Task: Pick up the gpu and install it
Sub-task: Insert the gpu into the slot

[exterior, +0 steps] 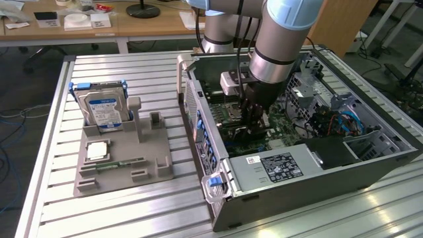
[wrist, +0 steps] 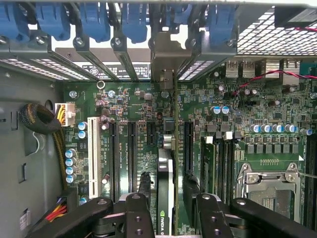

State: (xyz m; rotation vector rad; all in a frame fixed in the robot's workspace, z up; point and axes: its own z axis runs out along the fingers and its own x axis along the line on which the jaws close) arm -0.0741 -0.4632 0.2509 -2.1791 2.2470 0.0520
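1. The arm [exterior: 281, 39] was seen reaching down into the open computer case [exterior: 297, 163], which lay on its side on the slatted metal tabletop [exterior: 132, 208], toward the tabletop's edge at the exterior view's right.
2. The gripper [wrist: 166, 208] was held low over the motherboard [wrist: 233, 114], deep inside the case.
3. The gpu [wrist: 165, 188] was seen edge-on in the wrist view, standing upright on the motherboard between the two black fingers [wrist: 136, 213].
4. The fingers were part open astride the gpu, one off each of its flat faces, with a gap on each side.
5. The card's silver end bracket [wrist: 163, 69] was noted against the case's rear wall, in line with the row of blue slot clips [wrist: 94, 22].
6. The card lay along a slot among the black expansion slots [wrist: 131, 153]; whether it was fully seated could not be told.
7. The processor socket [wrist: 270, 183] was seen on the motherboard, beside the memory slots.
8. In the exterior view, a grey parts holder [exterior: 122, 158] was noted on the tabletop, well apart from the case, toward the exterior view's left.
9. A silver hard drive [exterior: 102, 106] with a blue label stood upright in the holder's far end.
10. A narrow green memory stick [exterior: 119, 164] lay flat in the holder's near part.
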